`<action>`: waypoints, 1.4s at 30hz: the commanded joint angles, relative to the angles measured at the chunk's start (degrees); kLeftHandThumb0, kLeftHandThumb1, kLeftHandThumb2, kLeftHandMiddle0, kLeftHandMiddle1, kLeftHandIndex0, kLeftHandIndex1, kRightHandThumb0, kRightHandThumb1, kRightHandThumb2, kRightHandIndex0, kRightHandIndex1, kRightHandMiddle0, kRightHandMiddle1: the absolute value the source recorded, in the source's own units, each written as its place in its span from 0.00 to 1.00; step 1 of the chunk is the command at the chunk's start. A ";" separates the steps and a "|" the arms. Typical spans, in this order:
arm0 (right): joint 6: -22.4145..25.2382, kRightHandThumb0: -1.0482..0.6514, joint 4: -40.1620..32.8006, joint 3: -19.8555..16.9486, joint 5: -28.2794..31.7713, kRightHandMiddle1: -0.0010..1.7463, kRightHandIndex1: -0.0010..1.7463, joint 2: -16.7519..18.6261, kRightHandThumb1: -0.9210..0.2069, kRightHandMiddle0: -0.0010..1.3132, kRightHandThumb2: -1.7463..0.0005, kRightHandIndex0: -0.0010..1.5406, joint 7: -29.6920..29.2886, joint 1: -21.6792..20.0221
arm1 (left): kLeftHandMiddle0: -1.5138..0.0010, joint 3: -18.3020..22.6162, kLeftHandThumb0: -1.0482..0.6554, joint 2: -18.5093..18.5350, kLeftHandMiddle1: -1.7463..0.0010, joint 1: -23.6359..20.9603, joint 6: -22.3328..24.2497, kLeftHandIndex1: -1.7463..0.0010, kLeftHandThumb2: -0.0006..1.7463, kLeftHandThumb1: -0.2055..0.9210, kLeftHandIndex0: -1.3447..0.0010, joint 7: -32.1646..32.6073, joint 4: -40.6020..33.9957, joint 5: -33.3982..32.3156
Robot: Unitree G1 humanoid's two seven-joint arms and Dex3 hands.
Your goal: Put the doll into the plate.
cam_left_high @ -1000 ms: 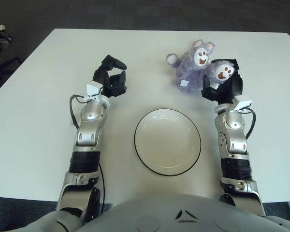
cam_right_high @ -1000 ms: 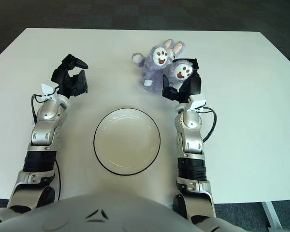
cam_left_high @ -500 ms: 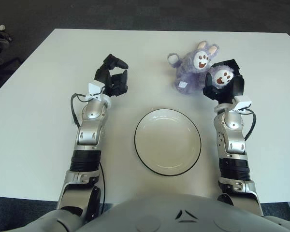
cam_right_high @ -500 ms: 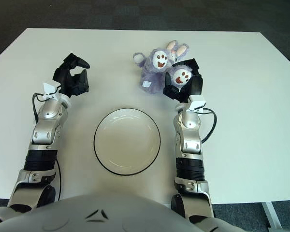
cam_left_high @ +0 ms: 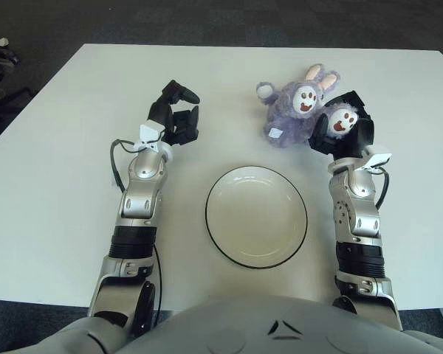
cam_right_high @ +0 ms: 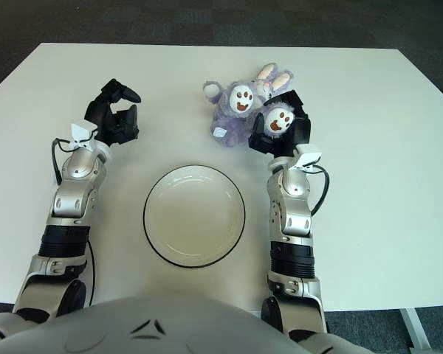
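— White desk (cam_left_high: 52,184) seen from above; where is the plate (cam_left_high: 256,215)?

— Centre, empty. Beyond it, to the right, lies the purple doll (cam_left_high: 301,109). The right hand (cam_left_high: 341,133) has its dark fingers (cam_left_high: 363,134) closed around the doll's right side. The left hand (cam_left_high: 175,118), beyond-left of the plate, has fingers loosely curled, holding nothing.

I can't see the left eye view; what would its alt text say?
A robot's right hand grips a purple plush doll at the far right of a white table. An empty white plate lies between its arms, and its left hand hovers loosely curled to the plate's far left.
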 commanded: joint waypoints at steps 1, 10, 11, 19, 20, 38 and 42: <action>1.08 0.61 -1.83 -0.21 0.23 0.93 0.98 -0.12 0.70 0.49 0.15 0.46 0.09 0.58 | 0.21 -0.34 0.39 -0.05 0.00 -0.92 -0.62 0.00 0.49 0.78 0.74 0.60 0.42 0.71; 4.22 0.61 -4.70 0.22 -0.84 0.89 0.93 -1.46 0.74 0.54 0.16 0.50 0.78 1.57 | 0.21 -0.97 0.39 -0.08 0.00 -1.33 -1.27 0.00 0.49 0.78 0.74 0.44 1.16 1.34; 4.42 0.61 -4.96 0.22 -0.80 0.90 0.93 -1.54 0.74 0.55 0.16 0.49 0.88 1.68 | 0.21 -1.03 0.39 -0.11 0.00 -1.28 -1.29 0.00 0.49 0.78 0.74 0.45 1.10 1.37; 8.12 0.61 -9.44 0.72 -1.89 0.92 0.93 -4.71 0.74 0.55 0.15 0.48 3.36 3.15 | 0.22 -1.81 0.39 -0.19 0.00 -1.71 -1.45 0.00 0.50 0.77 0.74 0.37 1.61 1.79; 8.40 0.61 -9.88 0.66 -1.89 0.92 0.93 -5.06 0.74 0.55 0.15 0.48 3.66 3.27 | 0.22 -1.88 0.39 -0.22 0.00 -1.76 -1.41 0.00 0.50 0.77 0.74 0.44 1.63 1.85; 9.26 0.61 -13.86 -0.15 -2.63 0.93 0.95 -9.61 0.74 0.55 0.14 0.47 7.96 5.68 | 0.20 -3.59 0.39 1.28 0.00 -4.80 -6.17 0.00 0.51 0.77 0.74 0.29 5.25 5.50; 9.42 0.61 -14.18 -0.50 -1.73 0.94 0.95 -9.64 0.74 0.54 0.14 0.47 8.84 5.91 | 0.20 -4.28 0.39 2.26 0.00 -6.12 -8.50 0.00 0.51 0.76 0.73 0.74 7.03 7.71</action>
